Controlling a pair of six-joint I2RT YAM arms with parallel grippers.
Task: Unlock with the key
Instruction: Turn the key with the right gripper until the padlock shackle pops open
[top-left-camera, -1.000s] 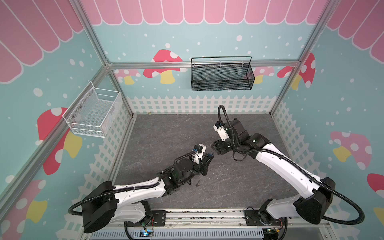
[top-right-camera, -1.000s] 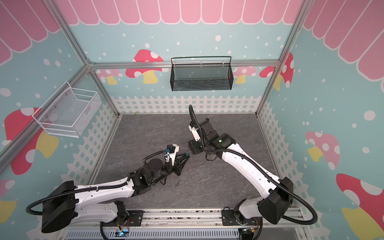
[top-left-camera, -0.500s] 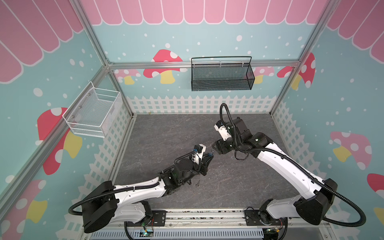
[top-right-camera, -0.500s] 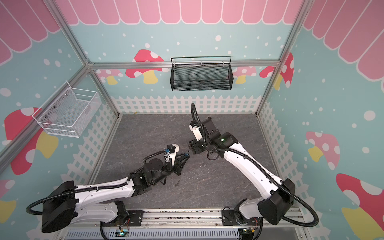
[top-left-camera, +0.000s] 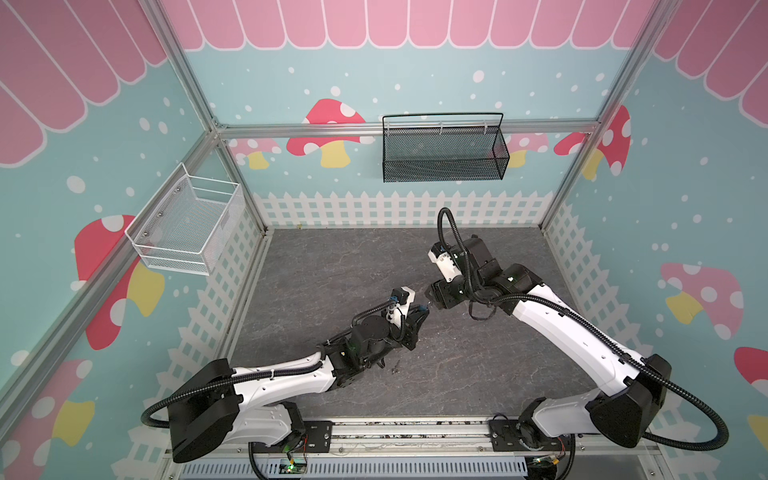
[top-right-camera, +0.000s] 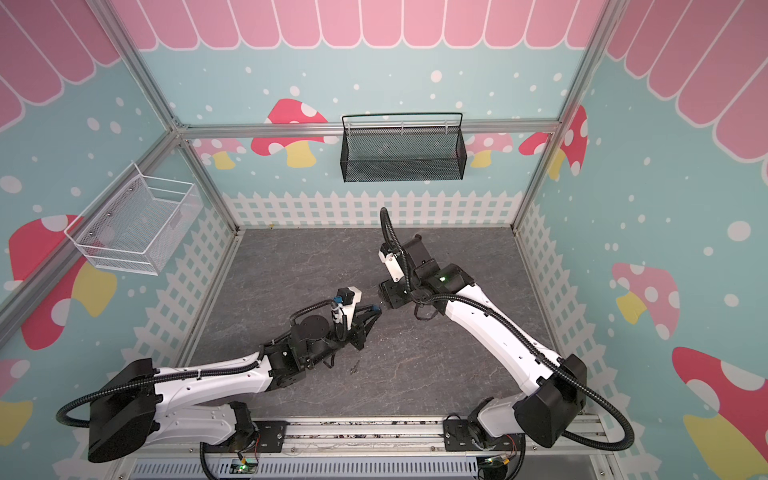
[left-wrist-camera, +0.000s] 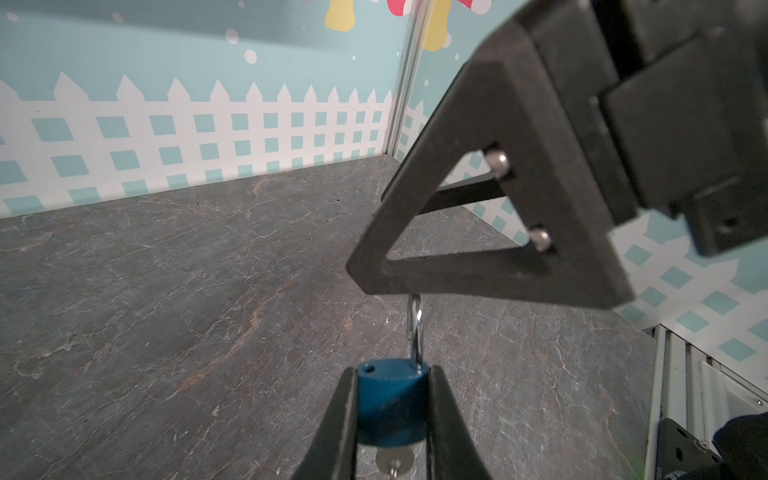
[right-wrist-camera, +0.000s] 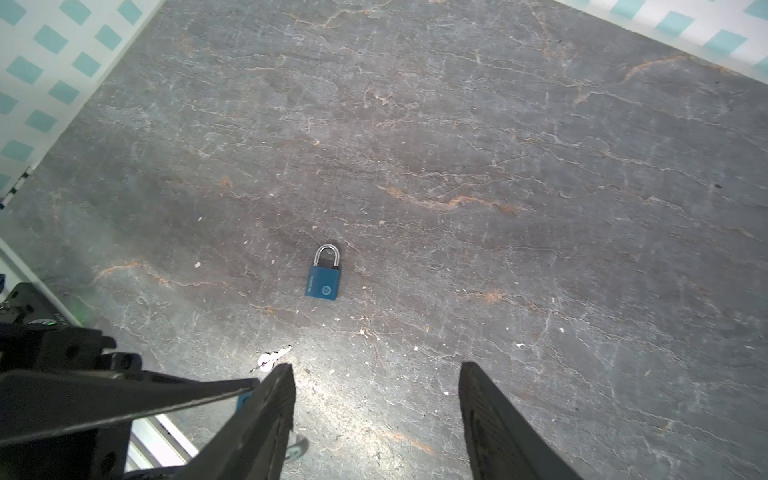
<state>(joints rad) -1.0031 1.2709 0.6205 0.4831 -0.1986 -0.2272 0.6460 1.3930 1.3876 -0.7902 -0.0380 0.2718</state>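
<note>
A blue padlock (left-wrist-camera: 390, 399) is clamped by its body between the left fingers (left-wrist-camera: 338, 419), which are closed on it from both sides and held clear above the dark stone-patterned surface (left-wrist-camera: 166, 291). Its steel shackle (left-wrist-camera: 415, 328) is seen seated in one hole only, while the other hole in the top of the body shows as an open round mouth, and it is pointed toward the right arm. The top of the shackle is lost behind the lower edge of one of the right fingers (left-wrist-camera: 478, 270); whether metal and finger are touching cannot be told. A silvery round piece (left-wrist-camera: 392, 459) is glimpsed just under the lock body, too blurred to be named.

The right fingers are spread wide and nothing is gripped between them. In both top views the two arms are set tip to tip near the middle of the surface, and the held padlock is shown as a small blue spot at the left tips.

A second blue padlock (right-wrist-camera: 324, 276) is seen in the right wrist view lying flat on the surface with its shackle closed, well apart from both sets of fingers. A small bunch of silver keys (right-wrist-camera: 274, 359) is lying on the surface near it but not touching it — no finger is in contact with them.

A black mesh basket (top-left-camera: 442, 151) is hung on the back wall, and a white wire basket (top-left-camera: 187, 226) is fixed to the left wall
</note>
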